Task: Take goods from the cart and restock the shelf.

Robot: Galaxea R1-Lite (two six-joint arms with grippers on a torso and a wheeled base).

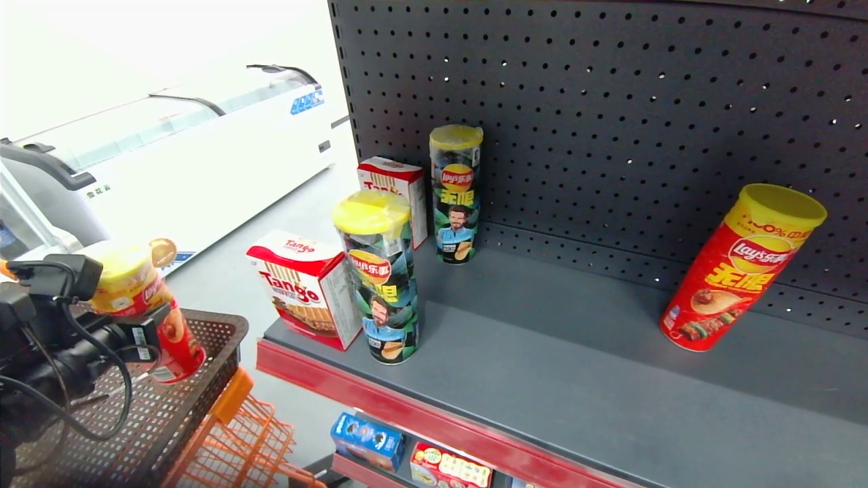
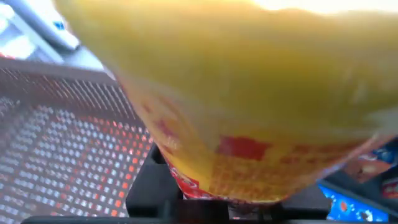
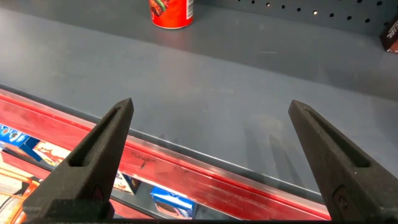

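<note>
3 shelved cans (image 1: 378, 278) (image 1: 456, 193) (image 1: 742, 268), 2 boxes (image 1: 305, 288) (image 1: 397, 193), 4th can (image 1: 132, 288) seemingly in left fingers (image 1: 159, 313)

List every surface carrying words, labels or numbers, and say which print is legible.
On the leaning red can: logo and large characters, legible.
On the front dark can and back dark can: same, legible.
On the front box and back box: large wordmark legible, side panels too small.
On the held can: partly hidden, blurred.
On the freezer: label too small.
On the lower-shelf packs: too small.
</note>
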